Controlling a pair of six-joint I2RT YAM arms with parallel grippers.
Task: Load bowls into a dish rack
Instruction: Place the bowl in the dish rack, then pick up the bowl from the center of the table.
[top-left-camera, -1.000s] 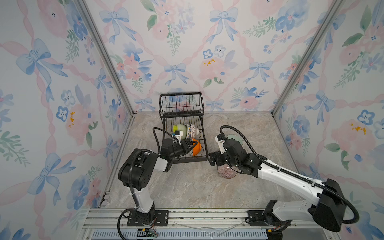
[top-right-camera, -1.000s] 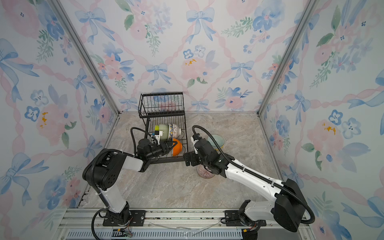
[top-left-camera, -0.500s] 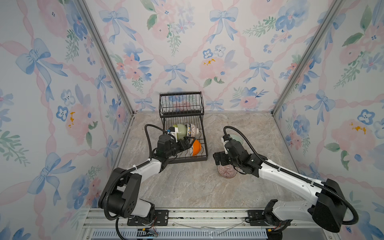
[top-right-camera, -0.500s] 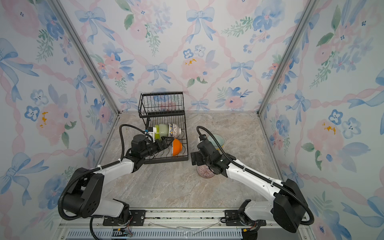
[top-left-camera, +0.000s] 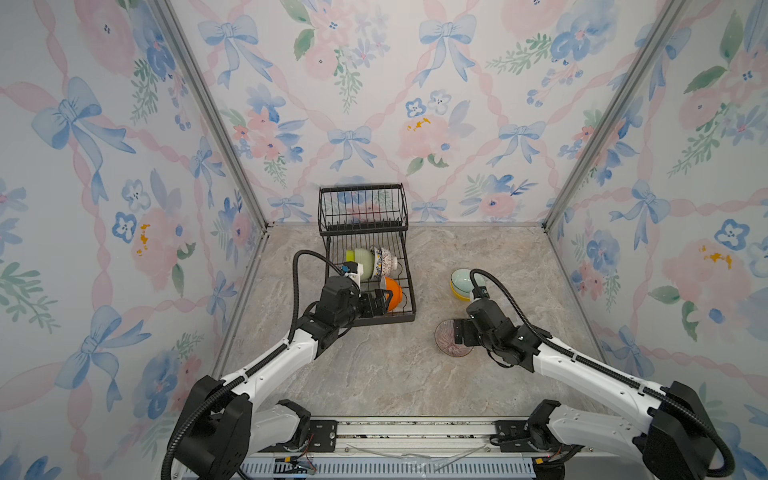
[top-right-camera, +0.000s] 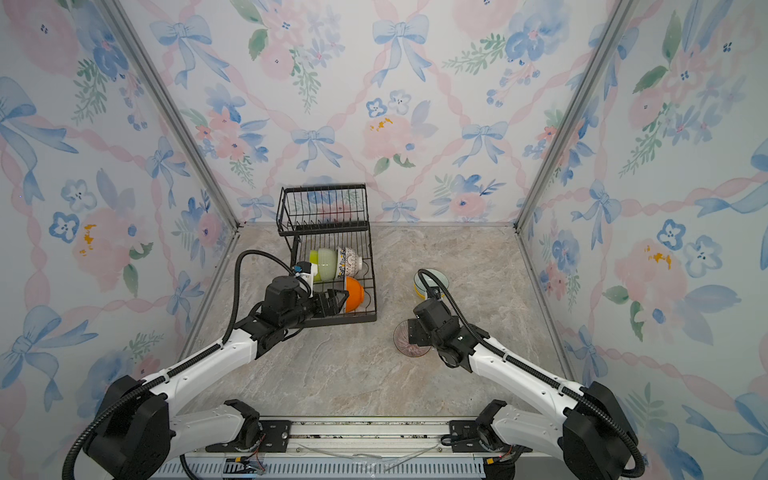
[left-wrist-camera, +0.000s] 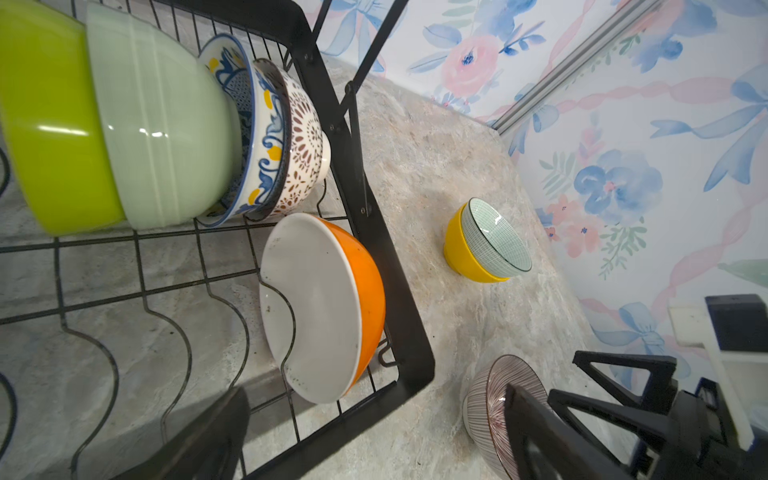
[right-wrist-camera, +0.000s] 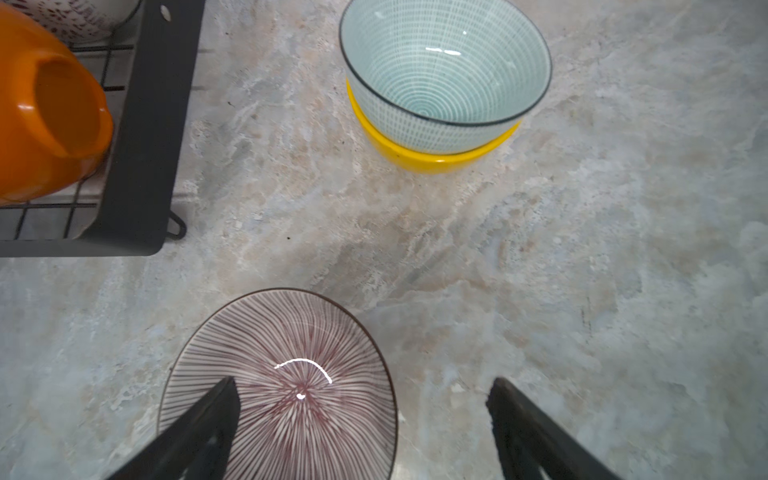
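The black two-tiered wire dish rack (top-left-camera: 361, 208) stands at the middle of both top views, against the back wall. Its lower tray holds a row of four bowls on edge: a lime green bowl (left-wrist-camera: 54, 137), a pale green bowl (left-wrist-camera: 166, 133), a blue-and-yellow patterned bowl (left-wrist-camera: 266, 137) and a white bowl with brown lattice (left-wrist-camera: 305, 145). An orange bowl with a white inside (top-left-camera: 392, 293) stands alone in the tray's near right corner.

The left gripper (top-right-camera: 343, 301) is spread wide and empty, its tips just beside the orange bowl. A careless sideways pull-out could catch that bowl and tip it out of its wavy wire slot.

Right of centre in both top views, on the marbled tabletop (right-wrist-camera: 582, 249), sits a shallow white bowl with dark red radial stripes (right-wrist-camera: 282, 374). Behind it, a pale teal ribbed bowl (right-wrist-camera: 444, 62) is nested in a yellow bowl (right-wrist-camera: 432, 160). The right gripper (right-wrist-camera: 361, 395) is wide open and holds nothing. One finger hangs over the striped bowl's inside, the other outside its rim.

A pinch on that thin, glazed, sloping rim looks likely to slip, or to skid the bowl across the smooth top. On the way to the rack the two arms could crowd each other. Later, lifting the teal bowl may drag the yellow one with it.
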